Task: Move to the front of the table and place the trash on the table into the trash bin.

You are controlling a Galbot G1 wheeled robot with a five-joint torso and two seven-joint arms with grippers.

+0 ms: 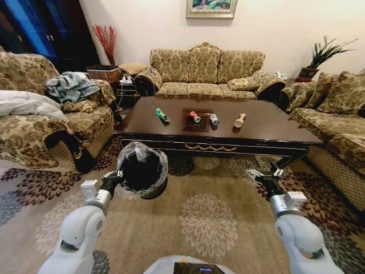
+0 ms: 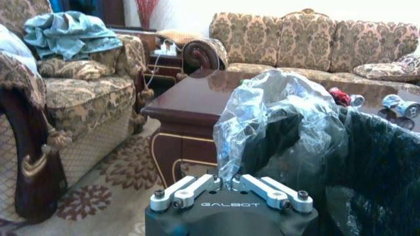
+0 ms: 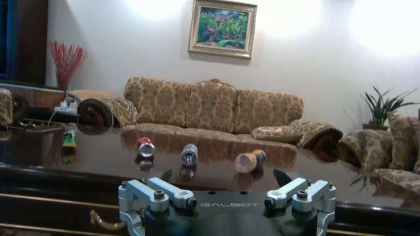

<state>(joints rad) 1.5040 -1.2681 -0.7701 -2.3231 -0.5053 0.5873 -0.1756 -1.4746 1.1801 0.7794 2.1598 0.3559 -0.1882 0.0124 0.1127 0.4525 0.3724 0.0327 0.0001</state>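
Trash (image 1: 195, 116) lies in a row mid-frame on the worktop (image 1: 268, 128): green bottle (image 1: 162, 115) furthest toward frame left, red can (image 1: 195, 116) on the dark square inlay (image 1: 188, 123), silver can (image 1: 214, 119) just beside it, tan bottle (image 1: 240, 120) toward frame right. All four are on their sides, well apart from the worktop's near edge.

My left end effector (image 1: 112, 181), lower left of the head frame, is clamped on the trash bin (image 1: 142, 170) at its rim, bin held off the carpet below the worktop's near left corner. From the wrist the grip seems to catch mostly the crinkled liner (image 2: 276, 110); I cannot tell whether the hard rim is in the pinch too.

My right end effector (image 1: 266, 173), lower right of the head frame, is spread apart and empty, short of the worktop.

Risks as I judge them:
- If only liner is gripped, the bin may sag or slip once items drop in.
- Cans and bottles lying down will roll on the glossy top if nudged before the fingers close.
- The bin hangs low beside the apron; driving closer could knock it against the trim or leg.
- The reach to the row looks long for my right arm; stretching risks a poor, glancing grasp.
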